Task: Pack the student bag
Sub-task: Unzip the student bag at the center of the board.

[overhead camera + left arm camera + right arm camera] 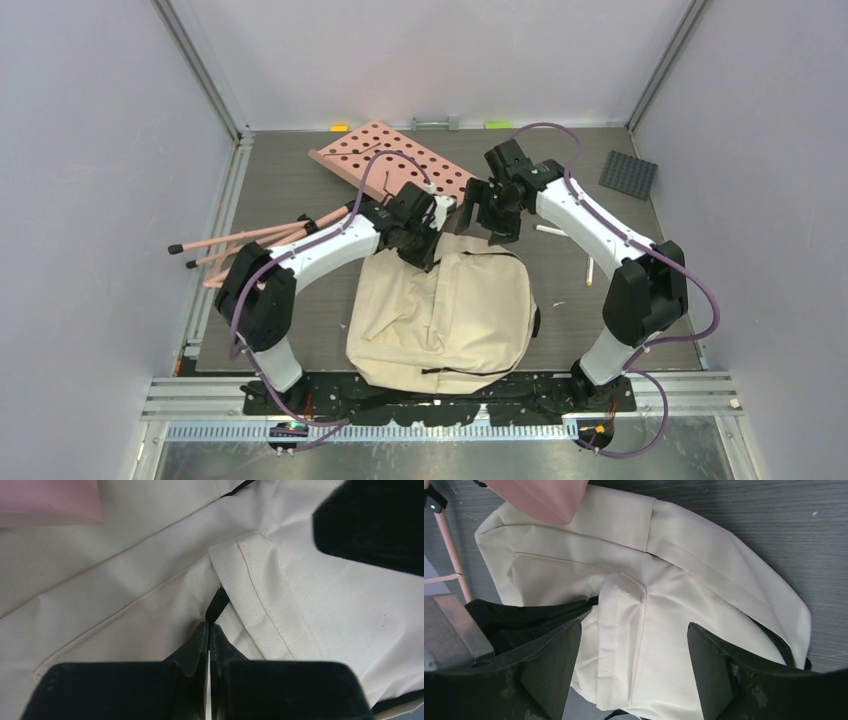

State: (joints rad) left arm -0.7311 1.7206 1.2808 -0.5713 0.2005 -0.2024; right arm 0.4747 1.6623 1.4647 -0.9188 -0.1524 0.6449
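Observation:
The cream student bag (440, 315) lies flat on the table between the two arms, its top end toward the back. My left gripper (432, 255) is down on that top end. In the left wrist view its jaws (209, 625) are shut on a thin black zipper pull (218, 601) that sticks out beside a stitched cream flap (260, 580). My right gripper (490, 215) hovers just behind the bag's top edge. In the right wrist view it (634, 650) stands open, wide apart over the bag (674, 600), with only fabric below and nothing held.
A pink perforated board (390, 160) lies tilted behind the bag, close to both grippers. Pink sticks with black tips (250, 240) lie at the left. A dark studded plate (628, 175) sits at the back right. White pens (552, 230) lie right of the bag.

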